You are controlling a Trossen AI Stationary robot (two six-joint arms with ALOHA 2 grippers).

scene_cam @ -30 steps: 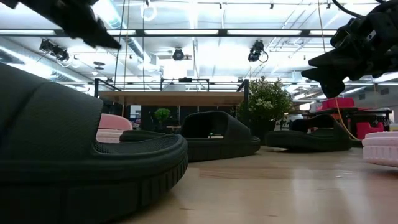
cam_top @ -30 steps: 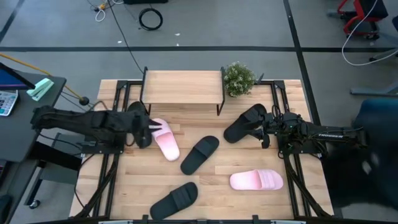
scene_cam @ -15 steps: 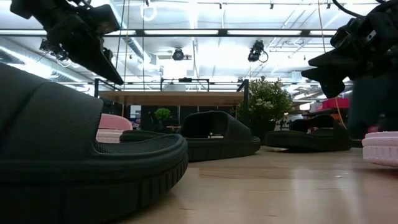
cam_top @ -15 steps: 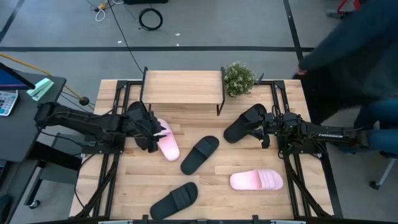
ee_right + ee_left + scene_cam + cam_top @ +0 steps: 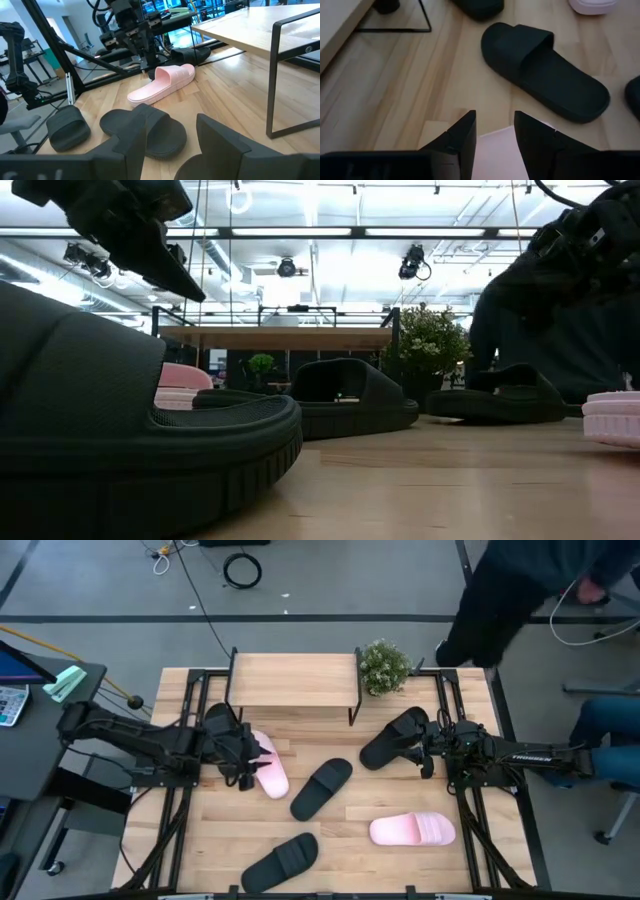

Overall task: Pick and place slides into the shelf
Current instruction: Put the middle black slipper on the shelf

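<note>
My left gripper [image 5: 249, 757] [image 5: 495, 120] is open and hovers over a pale pink slide [image 5: 266, 766] [image 5: 499, 150] lying sole-down left of the table's middle; in the low view it [image 5: 150, 250] is well above the board. My right gripper [image 5: 428, 747] [image 5: 172, 135] is open, above the right end of a black slide [image 5: 392, 737] [image 5: 510, 395]. Another black slide [image 5: 322, 788] [image 5: 545, 67] lies mid-table, and a third [image 5: 280, 862] lies near the front edge. The second pink slide [image 5: 412, 830] lies at the right. The shelf [image 5: 293, 680] stands at the far edge.
A small potted plant [image 5: 383, 666] stands right of the shelf. One more black slide [image 5: 192, 52] lies by the shelf's left leg, under my left arm. A person in dark clothes [image 5: 510, 600] [image 5: 560, 340] is beyond the table's far right corner. Bare board lies at the front left.
My left gripper has moved a little toward the table's right and come down over the pink slide, staying open. A person has walked in behind the table's far right side. The slides have kept their places.
</note>
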